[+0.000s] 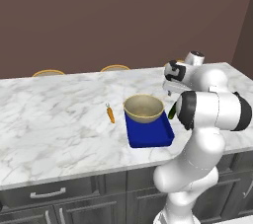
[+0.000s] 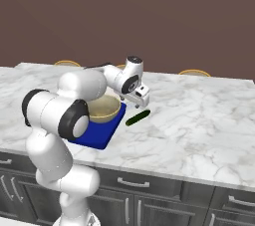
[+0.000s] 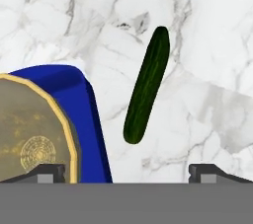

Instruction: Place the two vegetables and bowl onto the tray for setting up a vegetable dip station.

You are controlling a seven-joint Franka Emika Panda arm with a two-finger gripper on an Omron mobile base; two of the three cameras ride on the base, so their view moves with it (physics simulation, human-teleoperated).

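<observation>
A: Gripper point(image 2: 143, 101) state?

B: Jaws spread wide, nothing held. It hangs above the marble counter point(image 1: 54, 119), just right of the tray point(image 1: 150, 134).

A: Bowl point(image 1: 143, 108)?

B: On the far end of the blue tray, upright.

A: Cucumber point(image 3: 147, 85)?

B: Flat on the counter, just beside the tray's right edge, not touching it. In the hand view it lies between the fingertips point(image 3: 206, 172), further out.

A: Carrot point(image 1: 110, 114)?

B: On the counter left of the tray, near the bowl, apart from both.
</observation>
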